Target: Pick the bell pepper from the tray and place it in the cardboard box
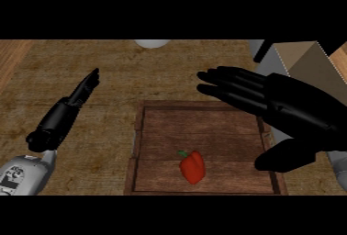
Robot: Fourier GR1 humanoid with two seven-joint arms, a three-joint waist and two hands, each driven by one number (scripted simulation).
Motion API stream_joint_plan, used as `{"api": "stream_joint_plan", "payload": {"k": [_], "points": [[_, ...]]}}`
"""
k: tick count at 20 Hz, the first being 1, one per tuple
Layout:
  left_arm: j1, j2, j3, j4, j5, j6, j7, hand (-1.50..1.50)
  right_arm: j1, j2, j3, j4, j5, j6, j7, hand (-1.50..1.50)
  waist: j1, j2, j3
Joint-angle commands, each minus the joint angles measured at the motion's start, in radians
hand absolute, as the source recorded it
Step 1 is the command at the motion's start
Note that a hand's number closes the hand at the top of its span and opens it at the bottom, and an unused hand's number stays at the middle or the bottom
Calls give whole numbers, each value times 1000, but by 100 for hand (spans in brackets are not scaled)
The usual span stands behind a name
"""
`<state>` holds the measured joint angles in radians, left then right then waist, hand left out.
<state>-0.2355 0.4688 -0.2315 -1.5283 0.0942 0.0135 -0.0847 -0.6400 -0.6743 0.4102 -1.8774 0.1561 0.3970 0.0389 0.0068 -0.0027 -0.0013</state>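
My right robot hand [284, 108] hangs open, fingers spread, with the bell pepper [193, 167] lying below and left of it on the tray [203, 124], so I should lower straight over it before curling round, cardboard box [308, 62] just behind.

Wooden counter [102, 59] – wooden tray [203, 124], cardboard box [308, 62]

Left robot hand [76, 102] straight-fingered; right robot hand [284, 110] spread flat
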Motion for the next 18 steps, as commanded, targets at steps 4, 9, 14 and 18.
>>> {"api": "stream_joint_plan", "payload": {"k": [4,9,14,18], "points": [[-30,-23,11,37,-7,-4,6,0,-110,2,223,-143,102,215,260,-150,-11,-4,-2],[18,-5,23,10,-17,-34,-24,0,-187,124,312,-136,144,322,456,-150,2,-2,-1],[-22,-16,53,9,-16,-33,20,0,-134,271,437,-211,150,400,741,-150,-12,-4,0],[-23,-30,56,10,-27,-49,28,0,-112,394,485,-200,151,450,906,-150,-12,-3,0]]}}
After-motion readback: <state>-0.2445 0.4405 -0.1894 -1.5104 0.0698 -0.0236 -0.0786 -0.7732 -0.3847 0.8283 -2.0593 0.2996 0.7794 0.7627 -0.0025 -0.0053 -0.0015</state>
